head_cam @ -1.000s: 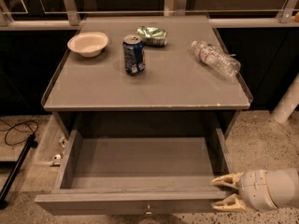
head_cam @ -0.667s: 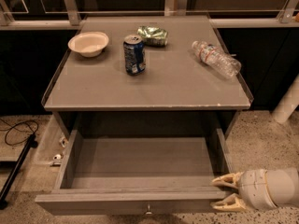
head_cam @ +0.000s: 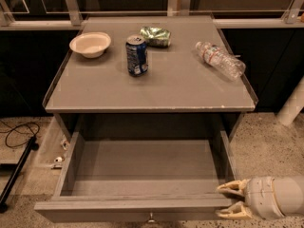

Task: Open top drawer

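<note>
The top drawer [head_cam: 142, 167] stands pulled far out from under the grey tabletop, showing a plain, empty grey box inside. Its front panel [head_cam: 128, 212] runs along the bottom of the view, with the small metal knob [head_cam: 151, 218] just showing at the bottom edge. My gripper [head_cam: 232, 199] is at the lower right, beside the drawer's front right corner. Its two pale fingers [head_cam: 232, 188] point left and stand apart with the right end of the drawer's front panel between them. It is off the knob, well to the right of it.
On the tabletop [head_cam: 180, 87] stand a white bowl [head_cam: 90, 43], a blue soda can [head_cam: 137, 55], a green crumpled bag [head_cam: 156, 36] and a plastic bottle [head_cam: 220, 60] lying on its side. A black cable [head_cam: 19, 132] and a dark pole [head_cam: 16, 172] lie on the floor at the left.
</note>
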### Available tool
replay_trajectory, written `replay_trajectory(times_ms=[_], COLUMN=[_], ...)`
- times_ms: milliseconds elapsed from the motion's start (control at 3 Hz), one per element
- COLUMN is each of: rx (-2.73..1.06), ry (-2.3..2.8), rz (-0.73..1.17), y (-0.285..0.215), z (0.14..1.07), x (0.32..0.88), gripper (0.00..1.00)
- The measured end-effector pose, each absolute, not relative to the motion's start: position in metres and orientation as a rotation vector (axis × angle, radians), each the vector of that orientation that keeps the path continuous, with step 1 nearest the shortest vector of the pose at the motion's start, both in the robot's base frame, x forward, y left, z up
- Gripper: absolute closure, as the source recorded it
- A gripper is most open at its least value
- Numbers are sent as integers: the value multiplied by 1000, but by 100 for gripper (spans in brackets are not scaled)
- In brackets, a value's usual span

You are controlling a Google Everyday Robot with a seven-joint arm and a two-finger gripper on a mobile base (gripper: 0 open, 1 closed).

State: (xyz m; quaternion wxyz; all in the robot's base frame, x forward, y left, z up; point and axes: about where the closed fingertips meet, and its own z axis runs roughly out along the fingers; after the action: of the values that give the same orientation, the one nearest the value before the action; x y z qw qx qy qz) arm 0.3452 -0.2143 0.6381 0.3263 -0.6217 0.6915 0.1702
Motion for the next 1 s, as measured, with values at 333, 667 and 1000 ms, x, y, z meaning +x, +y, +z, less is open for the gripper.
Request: replay_trajectory(times_ms=[333,667,1000], rx=[-1629,-1629,-1629], ry=[1812,1812,1812], rz=[446,446,446], y=[-214,-214,-214], z=[638,638,638], x=[345,345,345], gripper=[36,11,0])
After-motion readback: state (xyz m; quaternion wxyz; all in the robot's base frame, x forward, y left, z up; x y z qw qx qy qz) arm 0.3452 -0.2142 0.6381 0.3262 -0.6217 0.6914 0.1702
